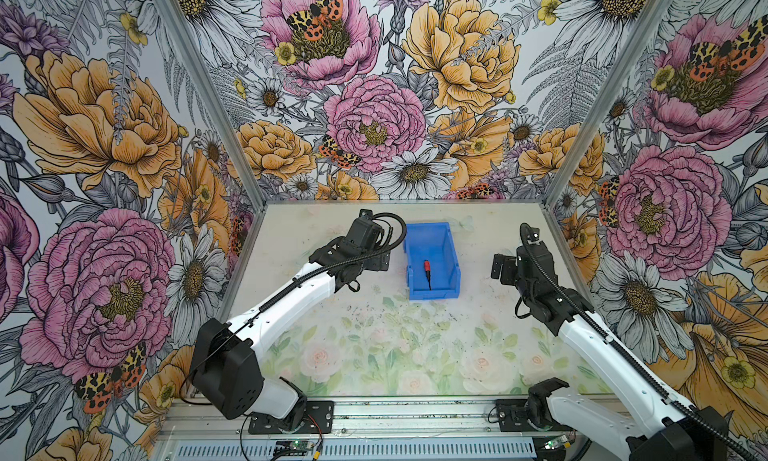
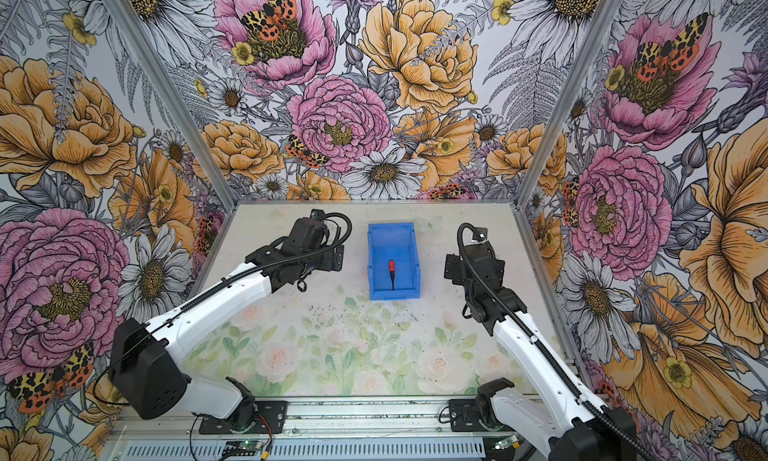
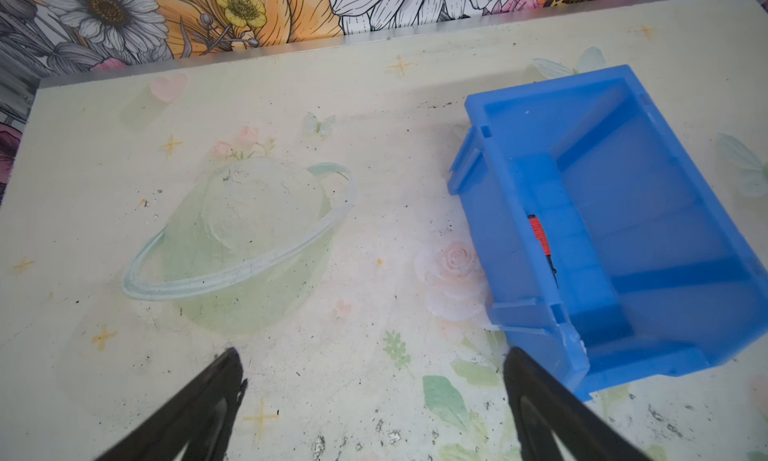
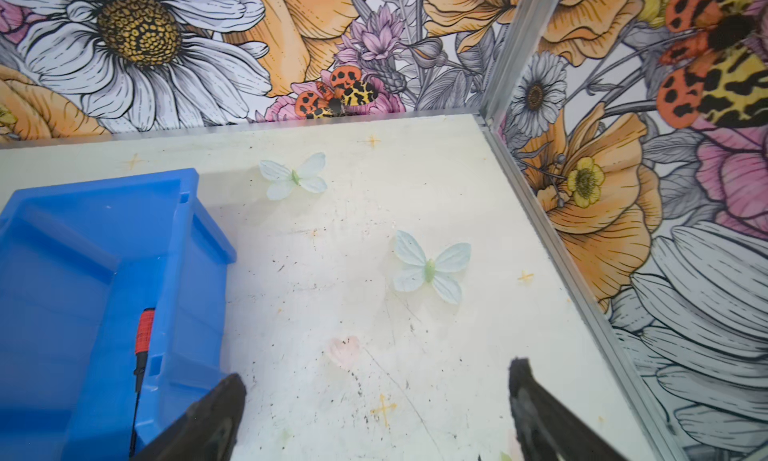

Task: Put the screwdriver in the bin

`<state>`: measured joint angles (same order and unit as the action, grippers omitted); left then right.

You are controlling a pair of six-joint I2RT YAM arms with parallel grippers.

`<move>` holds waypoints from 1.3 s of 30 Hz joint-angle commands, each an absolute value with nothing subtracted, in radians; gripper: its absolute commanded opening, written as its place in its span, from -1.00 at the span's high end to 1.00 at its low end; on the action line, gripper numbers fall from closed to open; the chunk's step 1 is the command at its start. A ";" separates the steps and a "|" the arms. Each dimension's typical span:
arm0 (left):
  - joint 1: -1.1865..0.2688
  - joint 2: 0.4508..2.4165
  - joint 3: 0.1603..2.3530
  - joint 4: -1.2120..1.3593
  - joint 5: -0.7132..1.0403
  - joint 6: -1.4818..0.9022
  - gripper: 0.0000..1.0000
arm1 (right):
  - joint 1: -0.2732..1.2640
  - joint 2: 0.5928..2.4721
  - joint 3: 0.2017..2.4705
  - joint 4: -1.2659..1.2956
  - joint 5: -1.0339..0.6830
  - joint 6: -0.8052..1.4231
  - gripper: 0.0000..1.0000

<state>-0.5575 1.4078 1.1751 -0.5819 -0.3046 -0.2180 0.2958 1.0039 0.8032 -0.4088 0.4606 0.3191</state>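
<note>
Left claw [image 3: 374, 355] released, jaws wide, nothing held, above my worktop [image 1: 374, 334] just left of bright blue rectangular plastic bin [image 1: 451, 255]. Right claw [image 4: 376, 371] likewise spread, empty, right of bin. Small red-orange-handled screwdriver [image 1: 427, 272] lies inside bin, thin dark shaft pointing to near lip.

red-handled screwdriver [image 1: 427, 274] flat inside blue bin [image 1: 453, 253]

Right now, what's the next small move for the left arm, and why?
Probably just retreat the left gripper away from the bin toward rest. The screwdriver already lies on the bin's floor, and the left gripper and right gripper stand open and empty beside it.
</note>
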 commanded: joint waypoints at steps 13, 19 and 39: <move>-0.211 1.195 0.811 -0.276 -0.343 -0.176 -0.97 | 0.184 1.049 0.604 0.005 0.531 0.196 -0.99; -0.163 1.187 0.742 -0.147 -0.392 -0.136 -0.97 | 0.109 1.140 0.551 0.103 0.428 0.104 -0.99; -0.018 1.267 0.363 0.607 -0.240 -0.070 -0.97 | 0.031 1.364 0.479 0.463 0.254 0.109 -0.99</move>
<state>-0.0330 1.2533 0.3759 0.4274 -0.2710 -0.0612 0.0406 1.3174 0.4347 0.3935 0.2821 0.1108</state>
